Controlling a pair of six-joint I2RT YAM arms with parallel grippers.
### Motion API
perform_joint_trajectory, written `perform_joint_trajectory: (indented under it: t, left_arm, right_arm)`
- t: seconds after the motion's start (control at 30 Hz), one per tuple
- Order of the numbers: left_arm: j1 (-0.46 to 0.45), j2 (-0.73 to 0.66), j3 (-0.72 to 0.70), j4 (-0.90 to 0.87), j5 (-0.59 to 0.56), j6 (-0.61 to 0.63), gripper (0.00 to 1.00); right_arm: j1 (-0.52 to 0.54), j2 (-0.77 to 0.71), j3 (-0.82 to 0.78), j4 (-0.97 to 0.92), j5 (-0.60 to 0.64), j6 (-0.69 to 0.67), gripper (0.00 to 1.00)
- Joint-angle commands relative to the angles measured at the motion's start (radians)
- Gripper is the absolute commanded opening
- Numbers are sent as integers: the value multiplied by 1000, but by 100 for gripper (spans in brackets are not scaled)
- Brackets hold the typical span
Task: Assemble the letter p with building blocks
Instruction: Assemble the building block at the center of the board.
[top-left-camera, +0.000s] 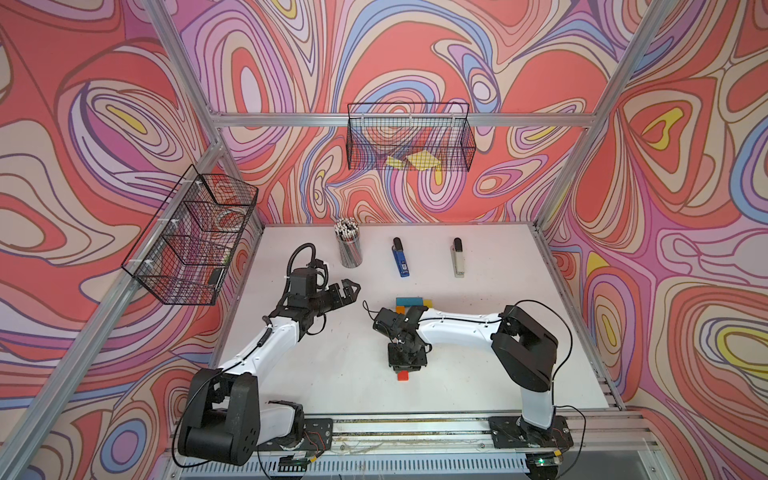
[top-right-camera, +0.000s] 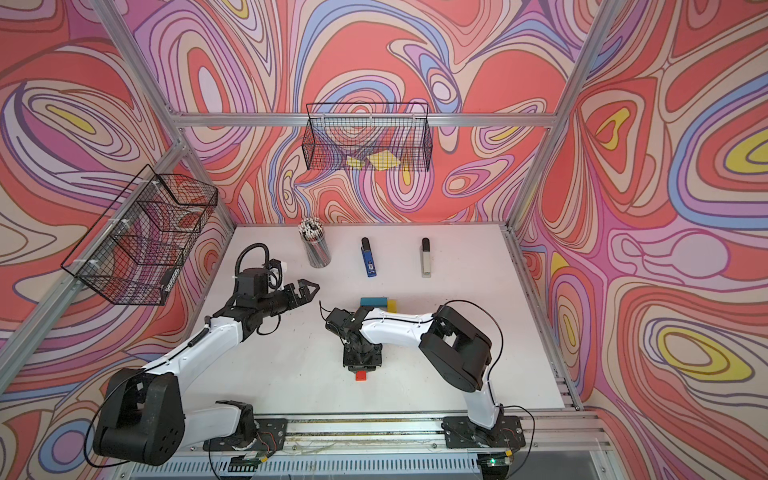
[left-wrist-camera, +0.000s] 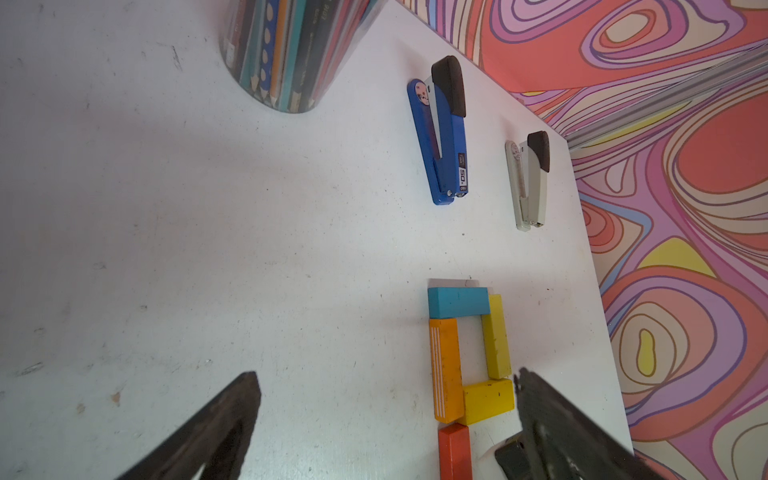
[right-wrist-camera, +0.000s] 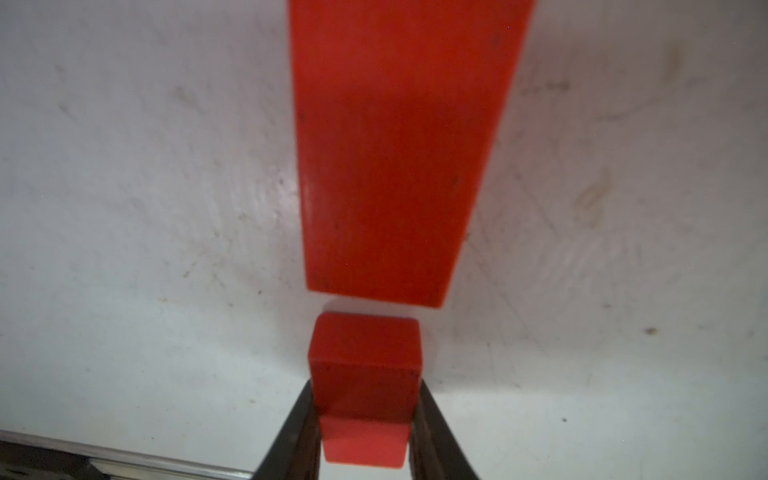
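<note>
Right hand: clamped on the held red block at the stem's foot, toward the table front edge.
Gap: we see a sliver before the placed red block.
Advice: we'd slide it flush and in line, then release gently.
Left hand: fingers apart, empty, left of the letter p.

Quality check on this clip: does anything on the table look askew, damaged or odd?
Only a little: in the P, the lower yellow block lies askew, not parallel to the blue block. The right tool grips a red block at the end of the stem.
</note>
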Motion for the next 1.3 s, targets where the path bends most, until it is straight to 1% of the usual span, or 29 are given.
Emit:
perform_joint_trajectory:
  t: [0.0,1.13,1.2,1.27]
  left_arm:
    - [6,-13,-10,-1,-12,2,99]
    - [6,-12,-7,-3,-16,5,99]
    - [6,-11,-8,-1,-16,5,99]
    - [6,-9,-7,-2,-15,5,99]
  right_arm:
    - [-4,24,23,-9,56,-11,24]
    - [-27,37,33,29,66,-23,27]
    - [-28,36,31,32,63,-23,29]
    - [-28,34,30,35,63,-27,33]
